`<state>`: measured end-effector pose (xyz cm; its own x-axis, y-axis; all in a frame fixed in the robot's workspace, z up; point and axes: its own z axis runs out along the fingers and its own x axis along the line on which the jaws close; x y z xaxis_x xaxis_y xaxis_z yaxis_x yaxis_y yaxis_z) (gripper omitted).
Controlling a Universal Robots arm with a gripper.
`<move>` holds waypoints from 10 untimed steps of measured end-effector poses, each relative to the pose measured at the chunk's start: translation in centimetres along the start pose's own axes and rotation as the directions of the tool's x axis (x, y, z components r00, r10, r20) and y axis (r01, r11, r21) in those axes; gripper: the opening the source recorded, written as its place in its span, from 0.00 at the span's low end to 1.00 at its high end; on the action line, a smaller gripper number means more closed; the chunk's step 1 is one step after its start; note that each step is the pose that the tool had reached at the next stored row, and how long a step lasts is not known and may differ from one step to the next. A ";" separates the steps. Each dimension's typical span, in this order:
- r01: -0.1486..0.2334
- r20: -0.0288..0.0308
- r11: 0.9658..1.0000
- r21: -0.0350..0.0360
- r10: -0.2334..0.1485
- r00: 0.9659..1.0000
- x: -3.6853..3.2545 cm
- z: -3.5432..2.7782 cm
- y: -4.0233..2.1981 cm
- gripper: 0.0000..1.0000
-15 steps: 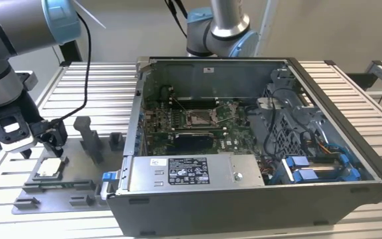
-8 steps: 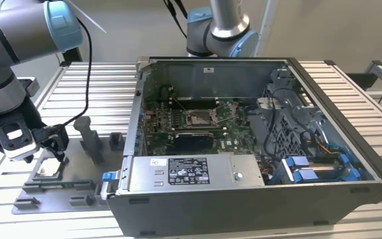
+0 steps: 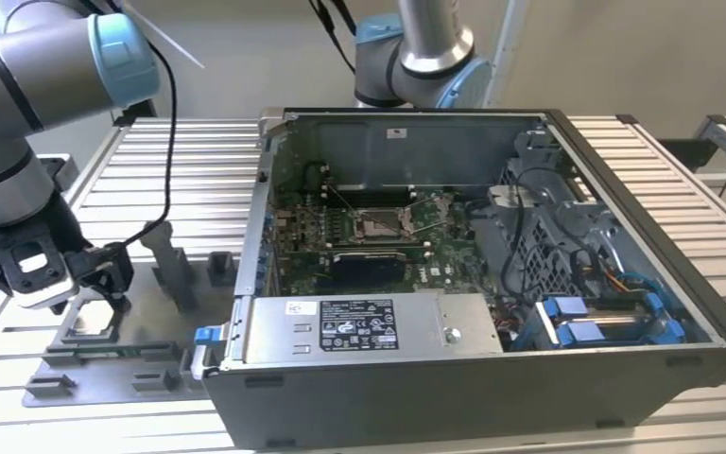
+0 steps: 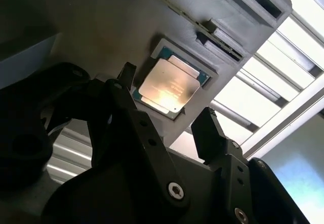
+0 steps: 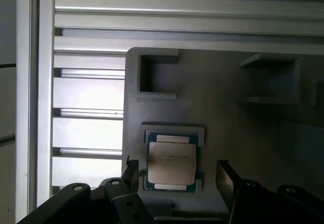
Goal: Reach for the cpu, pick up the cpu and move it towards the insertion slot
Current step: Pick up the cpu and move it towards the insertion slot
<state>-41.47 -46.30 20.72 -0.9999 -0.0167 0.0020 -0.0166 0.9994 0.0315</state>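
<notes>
1. Black fingers [image 5: 226,181] of the gripper [image 5: 176,169] are standing spread apart, grasping nothing.
2. They are flanking the small flat square cpu [image 5: 171,162] with its silvery metal face, without touching it.
3. The cpu is lying flat in a shallow recess of the grey plastic fixture plate [image 5: 228,122].
4. The open dark metal computer case [image 3: 464,407] is standing just beside the fixture plate, on the exterior view's right.
5. The insertion slot [image 3: 382,222], a square silvery-framed socket on green board, is sitting inside the case, well apart from the fixture plate.
</notes>
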 end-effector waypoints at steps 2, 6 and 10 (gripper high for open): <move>0.000 0.000 1.000 0.000 0.000 1.000 0.00 0.19 -0.01 1.00; 0.000 0.000 1.000 0.000 0.000 1.000 0.04 0.66 -0.02 1.00; 0.000 0.000 1.000 0.000 0.000 1.000 0.05 0.99 -0.03 1.00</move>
<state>-41.52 -46.30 19.72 -0.9999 -0.0167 0.0020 -0.0167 0.9994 0.0315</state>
